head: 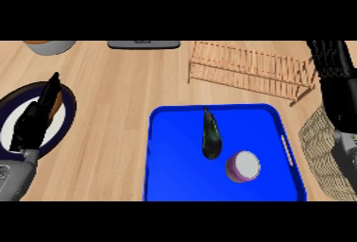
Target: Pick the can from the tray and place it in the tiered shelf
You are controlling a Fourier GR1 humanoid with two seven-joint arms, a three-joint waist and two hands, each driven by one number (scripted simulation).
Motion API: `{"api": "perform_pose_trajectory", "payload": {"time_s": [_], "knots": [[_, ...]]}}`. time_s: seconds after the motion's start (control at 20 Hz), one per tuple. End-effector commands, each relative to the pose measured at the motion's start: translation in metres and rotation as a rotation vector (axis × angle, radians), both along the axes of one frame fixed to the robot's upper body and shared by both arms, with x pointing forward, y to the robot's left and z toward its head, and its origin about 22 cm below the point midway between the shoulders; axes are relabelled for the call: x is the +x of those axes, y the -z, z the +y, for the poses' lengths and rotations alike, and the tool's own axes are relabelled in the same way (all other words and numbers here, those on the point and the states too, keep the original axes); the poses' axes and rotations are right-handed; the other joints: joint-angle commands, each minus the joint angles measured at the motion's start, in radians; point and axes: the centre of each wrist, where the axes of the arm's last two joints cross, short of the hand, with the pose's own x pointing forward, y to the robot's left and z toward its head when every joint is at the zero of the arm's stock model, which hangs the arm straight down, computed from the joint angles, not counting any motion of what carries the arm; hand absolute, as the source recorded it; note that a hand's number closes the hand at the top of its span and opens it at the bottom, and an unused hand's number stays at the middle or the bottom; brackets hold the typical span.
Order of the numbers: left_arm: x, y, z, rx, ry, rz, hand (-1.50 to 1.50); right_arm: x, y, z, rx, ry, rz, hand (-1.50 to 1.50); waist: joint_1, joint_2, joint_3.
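blue tray (160,156) is sitting mid-counter, holding the purple can (243,167) standing upright toward its near right corner, dark eggplant (210,134) just left of it. left hand (35,120) is resting with straight fingers over a plate (17,101) left of tray. right hand (335,71) is showing right of tray, fingers unclear. wooden tiered shelf (247,68) is standing behind tray.

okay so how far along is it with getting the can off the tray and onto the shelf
Nothing looks done yet: the can stands on the blue tray beside a dark eggplant. Nothing is in hand: the left hand rests open over a plate, and the right hand holds nothing visible. Grasping, lifting and placing in the wooden shelf remain.
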Motion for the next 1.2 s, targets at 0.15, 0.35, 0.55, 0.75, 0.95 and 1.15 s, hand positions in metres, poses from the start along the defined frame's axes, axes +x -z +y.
{"api": "perform_pose_trajectory", "payload": {"time_s": [0.15,0.35,0.55,0.75,0.95,1.15], "knots": [[-0.022,0.05,-0.015,-0.268,-0.087,0.264,0.0,-0.007,0.0,-0.055,-0.068,-0.139,0.06,1.5,0.018,0.019,0.019],[-0.035,0.079,-0.035,-0.444,-0.096,0.42,0.0,-0.02,0.026,-0.119,-0.46,0.107,0.362,1.5,0.028,0.044,0.014],[-0.04,0.08,-0.038,-0.475,-0.104,0.474,0.0,-0.027,0.071,-0.128,-0.188,-0.057,0.436,-1.5,0.032,0.027,0.021],[-0.038,0.072,-0.035,-0.485,-0.101,0.456,0.0,-0.024,0.042,-0.146,-0.272,-0.232,0.411,-1.5,0.029,0.022,0.02],[-0.043,0.077,-0.031,-0.478,-0.111,0.479,0.0,-0.016,0.009,-0.147,-0.355,-0.399,0.437,-1.5,0.024,0.019,0.018],[-0.053,0.078,-0.03,-0.492,-0.115,0.485,0.0,-0.019,0.001,-0.128,-0.439,-0.49,0.476,-1.5,0.021,0.015,0.017]]}}
